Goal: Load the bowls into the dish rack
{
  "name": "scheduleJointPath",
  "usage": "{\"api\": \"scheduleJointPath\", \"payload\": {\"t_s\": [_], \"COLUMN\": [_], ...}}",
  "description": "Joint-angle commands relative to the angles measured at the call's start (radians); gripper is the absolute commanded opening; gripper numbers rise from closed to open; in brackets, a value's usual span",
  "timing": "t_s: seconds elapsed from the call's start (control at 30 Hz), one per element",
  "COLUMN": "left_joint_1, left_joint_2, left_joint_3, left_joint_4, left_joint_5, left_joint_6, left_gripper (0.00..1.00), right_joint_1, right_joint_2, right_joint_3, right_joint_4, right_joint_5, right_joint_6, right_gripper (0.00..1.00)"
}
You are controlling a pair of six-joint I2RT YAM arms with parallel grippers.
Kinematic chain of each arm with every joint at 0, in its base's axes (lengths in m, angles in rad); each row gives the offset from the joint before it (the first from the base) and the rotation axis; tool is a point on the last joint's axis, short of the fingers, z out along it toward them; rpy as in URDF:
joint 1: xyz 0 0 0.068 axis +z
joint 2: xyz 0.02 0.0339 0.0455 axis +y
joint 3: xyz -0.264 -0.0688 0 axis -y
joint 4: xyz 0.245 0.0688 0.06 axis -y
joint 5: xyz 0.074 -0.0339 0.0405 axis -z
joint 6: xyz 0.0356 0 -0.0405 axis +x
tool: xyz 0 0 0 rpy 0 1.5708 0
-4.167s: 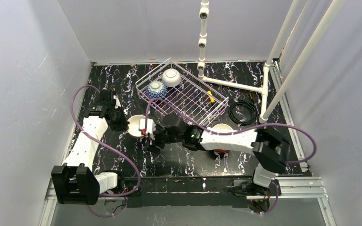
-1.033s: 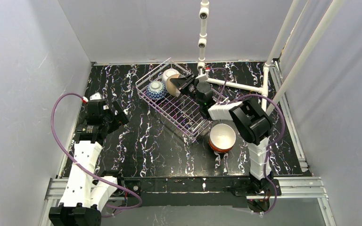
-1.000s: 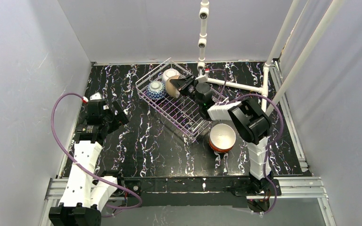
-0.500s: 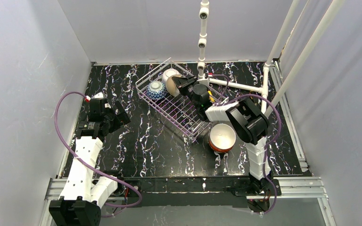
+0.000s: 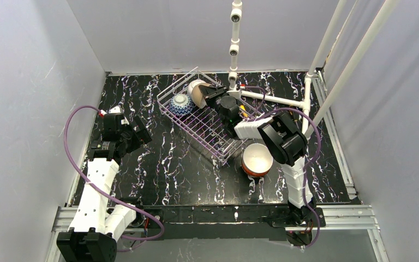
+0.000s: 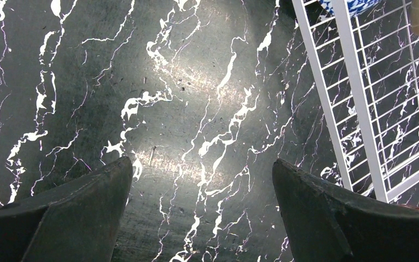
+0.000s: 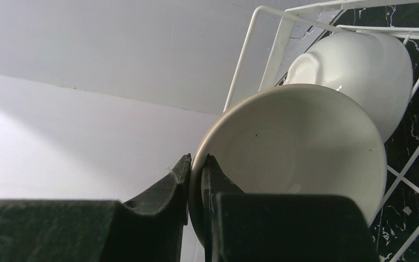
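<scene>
One red-orange bowl [image 5: 257,159] sat upright on the counter [image 5: 185,169], just off the dish rack [image 5: 207,128] at its 5 o'clock corner. At the rack's 9 o'clock, the left pincer [image 6: 201,164] hung over the counter, spread wide and holding nothing. Farther in, a blue-patterned bowl [image 5: 180,103] lay at the rack's 11 o'clock end. Beside it, the right pincer [image 7: 196,164] was clamped on the rim of a tan bowl [image 7: 289,147], tipped on edge just before a white bowl [image 7: 360,65] in the far corner.
</scene>
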Motion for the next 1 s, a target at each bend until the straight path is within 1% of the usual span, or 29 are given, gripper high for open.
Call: {"api": "scheduleJointPath", "payload": {"t_s": [0.0,0.2,0.3,0.37,0.5,0.67,0.8,0.9,0.93,0.97], "left_joint_1": [0.006,0.006,0.006,0.006,0.006,0.006,0.006,0.006,0.006,0.006], "left_joint_2": [0.001,-0.002,-0.004,-0.004,-0.004,0.003,0.01,0.01,0.009,0.009], "left_joint_3": [-0.001,-0.003,-0.003,-0.003,-0.001,0.0,0.002,0.001,0.002,0.003], "left_joint_4": [-0.003,-0.003,-0.003,-0.002,-0.003,-0.003,-0.008,-0.007,-0.008,-0.008], "left_joint_5": [0.016,0.019,0.018,0.018,0.013,0.003,-0.003,-0.003,-0.003,-0.004], "left_joint_6": [0.014,0.016,0.017,0.017,0.017,0.018,0.02,0.02,0.02,0.019], "left_gripper": [0.98,0.98,0.98,0.98,0.98,0.98,0.98,0.98,0.98,0.98], "right_joint_1": [-0.005,-0.008,-0.008,-0.005,-0.002,-0.002,-0.002,-0.002,-0.001,-0.002], "right_joint_2": [0.011,0.03,0.009,-0.013,-0.047,-0.041,-0.031,-0.038,-0.041,-0.039], "right_joint_3": [0.0,-0.001,0.0,0.007,0.03,0.064,0.117,0.101,0.089,0.074], "right_joint_4": [0.137,0.116,0.049,-0.023,-0.142,-0.185,-0.269,-0.266,-0.254,-0.202], "right_joint_5": [0.048,0.024,0.022,0.033,0.058,0.059,0.06,0.076,0.081,0.081], "right_joint_6": [0.038,0.061,0.068,0.069,0.074,0.086,0.094,0.112,0.112,0.106], "right_gripper": [0.01,0.04,0.03,0.01,0.01,0.01,0.01,0.02,0.04,0.05]}}
